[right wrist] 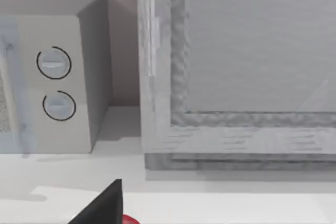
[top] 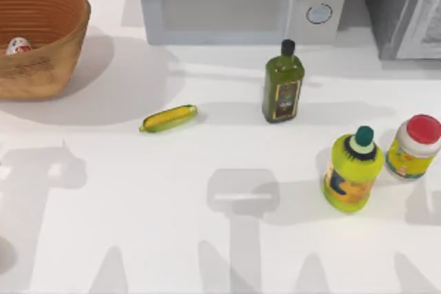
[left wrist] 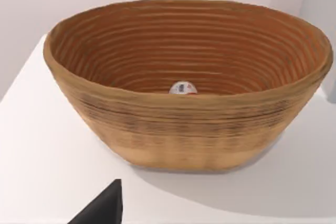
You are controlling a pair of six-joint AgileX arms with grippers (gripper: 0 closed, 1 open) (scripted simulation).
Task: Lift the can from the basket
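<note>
White tabletop, pale wall behind. Facing the basket from the near side with the left gripper, just a dark wedge of it showing; impossible to tell whether open or closed. Sitting at the far left of the table, basket holding the can deep on its floor, close to the far wall. Peeking just above the near rim in the left wrist view, can mostly hidden.

Probably risking most at the rim: coming in low would be knocking the near wall and shoving the basket. Reaching down over the rim seems needed. Also risking a slip, gripping a small round can against sloping ribbed walls, or dragging the basket up along with it.

Parking the right gripper at the right, pointing toward the microwave and a grey cabinet; grip likewise impossible to tell.

Lying well apart from the basket: a yellow-green fruit, a dark bottle, a yellow bottle, a red-lidded jar. Blocking nothing on the left.
</note>
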